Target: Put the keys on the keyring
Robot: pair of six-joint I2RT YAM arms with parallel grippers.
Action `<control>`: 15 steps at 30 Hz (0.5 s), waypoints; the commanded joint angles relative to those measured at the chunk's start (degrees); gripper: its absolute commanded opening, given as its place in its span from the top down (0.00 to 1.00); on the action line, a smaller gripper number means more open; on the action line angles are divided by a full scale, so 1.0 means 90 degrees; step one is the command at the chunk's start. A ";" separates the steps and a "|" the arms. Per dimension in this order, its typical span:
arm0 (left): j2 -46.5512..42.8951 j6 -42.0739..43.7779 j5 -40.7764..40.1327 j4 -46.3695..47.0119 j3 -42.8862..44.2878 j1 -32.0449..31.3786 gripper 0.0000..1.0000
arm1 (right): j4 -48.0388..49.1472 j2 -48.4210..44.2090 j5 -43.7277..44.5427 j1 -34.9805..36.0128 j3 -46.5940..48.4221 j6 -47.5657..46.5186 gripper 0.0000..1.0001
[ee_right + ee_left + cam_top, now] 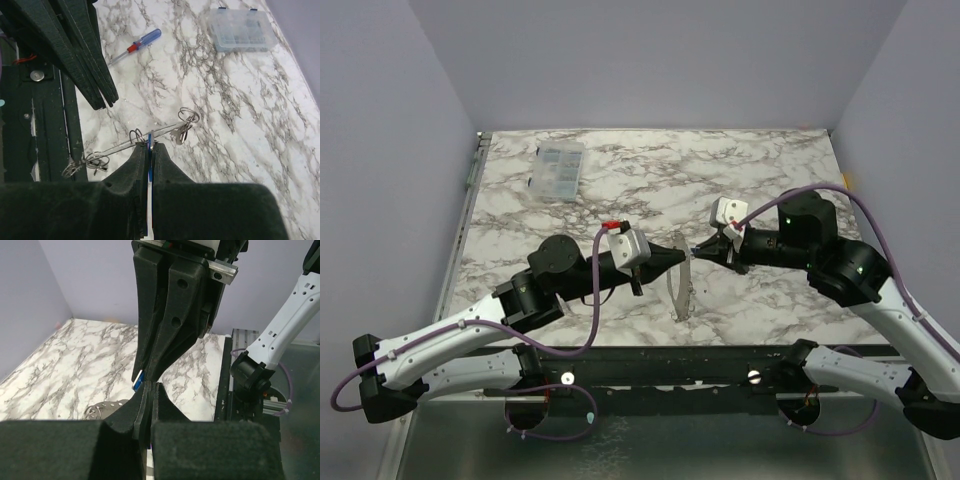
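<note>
**benchrat:** Marble counter (pixel 770 170), both arms brought nose to nose mid-surface. What's actually being held here?

**loopy_k:** The left claw (pixel 146 392) is pinched almost fully closed, but what's in it can't be made out, tbh. The right claw (pixel 151 146) is clamped flat on something thin. The keyring (pixel 680 292) is found right under the two tips, with its pale band hanging in the air above the counter and small wire rings splayed along it. The thin thing in the right claw is a key (pixel 138 380), with only a sliver of blue head seen poking out at the tips.

**benchrat:** So threading is what's on, presumably. How is it best done?

**loopy_k:** Probably like this: the ring is held steady and the key's hole is lined up with the split end of the wire. Then it's fed in slowly at a shallow angle. The grip shouldn't be loosened until the hole is seen caught on the wire. With parts this tiny, a slip is easily missed.
</note>
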 commanded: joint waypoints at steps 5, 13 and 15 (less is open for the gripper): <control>-0.0184 -0.0032 -0.0769 -0.0203 -0.0336 0.0010 0.52 | -0.0161 0.0115 0.0758 0.0023 0.0108 -0.0285 0.99; -0.0515 -0.0232 -0.3176 -0.1209 -0.0781 0.0012 0.01 | -0.0105 0.0878 0.1621 0.0023 0.0067 -0.0099 0.99; -0.0695 -0.0263 -0.3600 -0.1345 -0.0949 0.0020 0.01 | -0.0025 0.1246 0.1870 0.0023 0.0172 0.0031 0.99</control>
